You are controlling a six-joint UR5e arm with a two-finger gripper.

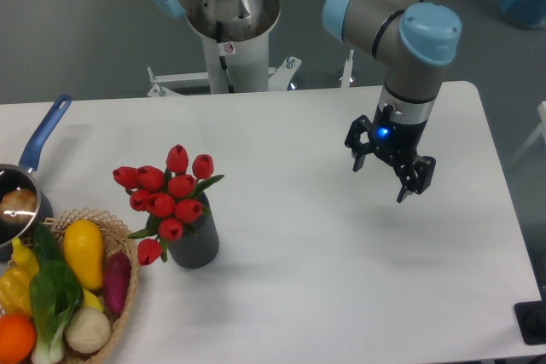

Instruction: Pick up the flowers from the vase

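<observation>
The flowers (166, 193) are standing in the vase (193, 243), which sits on the white table (324, 279) toward its left side, a little nearer the front edge than the back. The red buds spread out wider than the vase and lean up and to the left; one bud droops down beside the vase's left wall, and a green leaf pokes out to the right near the top of the bunch.

The claw (382, 180) hangs over the right half of the table, well apart from the flowers, with a small blue light glowing on its wrist. Its two fingers are spread wide with nothing between them, the fingertips pointing down and toward the front of the table. It looks to be off the surface, though how high I cannot tell.

At the front left corner a wicker basket (128, 296) holds vegetables: a yellow one, a purple one, a leafy green, a white bulb and an orange one at the very edge. The basket sits just beside the vase. Behind it, at the left edge, is a steel saucepan (17, 202) with a blue handle angled toward the back.
</observation>
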